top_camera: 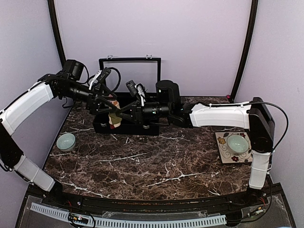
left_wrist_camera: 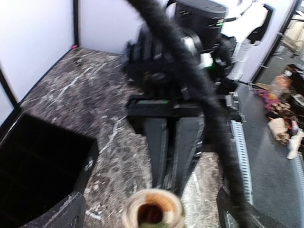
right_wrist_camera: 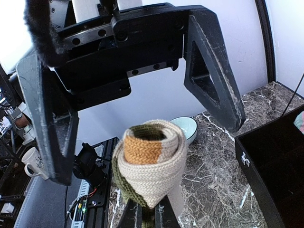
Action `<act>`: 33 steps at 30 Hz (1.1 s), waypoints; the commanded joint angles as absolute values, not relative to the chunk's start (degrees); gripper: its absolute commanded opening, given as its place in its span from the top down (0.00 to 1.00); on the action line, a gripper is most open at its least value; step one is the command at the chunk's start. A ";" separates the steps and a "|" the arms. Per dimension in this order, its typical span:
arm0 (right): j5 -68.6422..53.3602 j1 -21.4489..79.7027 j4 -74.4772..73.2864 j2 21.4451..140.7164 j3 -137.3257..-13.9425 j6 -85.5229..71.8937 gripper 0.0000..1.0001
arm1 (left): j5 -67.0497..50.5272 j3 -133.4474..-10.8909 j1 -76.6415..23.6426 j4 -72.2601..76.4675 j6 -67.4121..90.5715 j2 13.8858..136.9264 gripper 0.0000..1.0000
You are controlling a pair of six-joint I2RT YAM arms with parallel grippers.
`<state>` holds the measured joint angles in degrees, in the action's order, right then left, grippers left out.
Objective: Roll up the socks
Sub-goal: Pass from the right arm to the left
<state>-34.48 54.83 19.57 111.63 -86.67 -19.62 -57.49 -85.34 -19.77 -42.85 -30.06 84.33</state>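
A rolled tan sock (right_wrist_camera: pixel 152 161) with olive and orange bands stands upright in my right gripper (right_wrist_camera: pixel 147 216), which is shut on its middle. My left gripper (left_wrist_camera: pixel 152 216) is wide open around the roll, one finger (right_wrist_camera: pixel 52 137) on each side and neither touching it. In the left wrist view the roll (left_wrist_camera: pixel 153 209) shows end-on at the bottom edge, blurred, with the right gripper's black fingers (left_wrist_camera: pixel 173 147) behind it. From above, the sock (top_camera: pixel 114 119) hangs where both grippers meet, at the front left of the black box (top_camera: pixel 142 128). A pink and mint scrap (right_wrist_camera: pixel 299 121), possibly the other sock, peeks over the box's edge.
The black box has its lid (top_camera: pixel 129 71) raised at the back of the marble table. One pale green bowl (top_camera: pixel 66 141) sits at the left. Another bowl (top_camera: pixel 238 143) rests on a flowered mat at the right. A cable (left_wrist_camera: pixel 190 80) crosses the left wrist view.
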 commanded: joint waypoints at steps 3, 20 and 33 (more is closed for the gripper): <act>-34.95 55.11 21.71 110.14 -86.60 -18.72 1.00 | -35.57 -79.18 -18.94 -31.27 -14.76 80.36 0.01; -33.71 55.02 21.42 111.65 -88.09 -18.98 1.00 | -64.74 -78.46 -17.20 -36.20 -19.16 78.52 0.02; -34.48 55.02 23.32 111.90 -88.28 -19.59 1.00 | -62.31 -74.53 -17.21 -30.14 -15.61 78.61 0.13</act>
<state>-33.56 54.76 19.70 111.63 -86.37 -19.16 -61.98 -75.50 -17.45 -32.49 -17.08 80.18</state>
